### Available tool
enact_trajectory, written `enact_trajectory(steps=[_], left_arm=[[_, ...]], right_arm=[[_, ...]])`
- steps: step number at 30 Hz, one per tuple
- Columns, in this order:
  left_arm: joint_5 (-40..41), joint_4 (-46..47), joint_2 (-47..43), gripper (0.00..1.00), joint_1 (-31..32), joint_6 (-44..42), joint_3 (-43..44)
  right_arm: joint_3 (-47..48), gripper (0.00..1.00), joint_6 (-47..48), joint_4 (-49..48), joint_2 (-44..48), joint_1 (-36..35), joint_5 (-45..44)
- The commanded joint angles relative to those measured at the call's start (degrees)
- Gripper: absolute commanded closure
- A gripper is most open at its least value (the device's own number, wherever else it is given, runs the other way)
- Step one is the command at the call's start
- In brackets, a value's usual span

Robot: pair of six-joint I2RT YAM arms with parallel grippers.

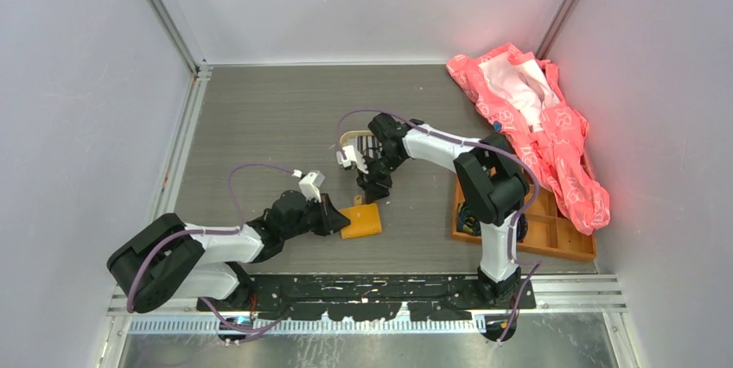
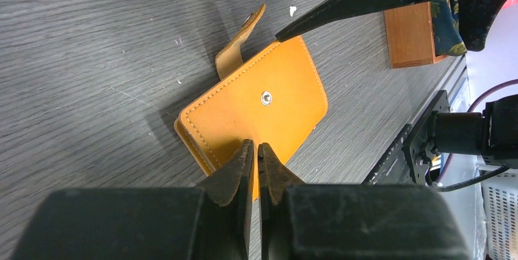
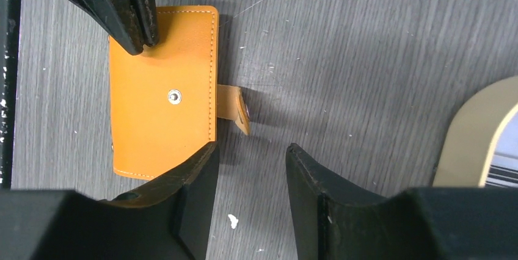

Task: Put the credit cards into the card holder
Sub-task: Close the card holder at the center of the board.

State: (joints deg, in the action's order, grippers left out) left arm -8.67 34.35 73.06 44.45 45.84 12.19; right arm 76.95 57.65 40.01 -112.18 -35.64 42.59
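The left hand (image 2: 258,161) is pinching the near edge of the card holder (image 2: 287,89), fingers all but shut on it. The holder is lying closed on the tabletop (image 2: 91,58), its snap strap (image 2: 241,40) hanging loose. The right hand (image 3: 250,150) is hovering half open and empty, one finger over the holder's corner. It should probably be lifting only the top flap while the left is anchoring the rest. The right wrist view is showing the beige tin (image 3: 476,126), further right.

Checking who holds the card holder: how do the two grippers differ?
The left gripper is pinched shut on the card holder; the right gripper stands open, clamping nothing. The left lies low along the table; the right points down from above. Both sit at the card holder.
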Motion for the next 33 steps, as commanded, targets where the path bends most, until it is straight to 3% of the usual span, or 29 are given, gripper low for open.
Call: enact_trajectory(steps=[1,26,33], left_arm=[[-1.0,3.9,0.8,0.92,-0.6,0.2,-0.1],[-2.8,5.0,2.6,0.96,-1.1,1.5,-0.8],[-2.8,5.0,2.9,0.97,-1.2,2.1,-0.8]], right_arm=[[2.4,0.51,3.2,1.1,-0.4,-0.5,2.0],[3.8,0.83,4.4,3.7,1.0,-2.7,3.3],[3.1,0.87,5.7,4.6,2.7,-2.7,2.5]])
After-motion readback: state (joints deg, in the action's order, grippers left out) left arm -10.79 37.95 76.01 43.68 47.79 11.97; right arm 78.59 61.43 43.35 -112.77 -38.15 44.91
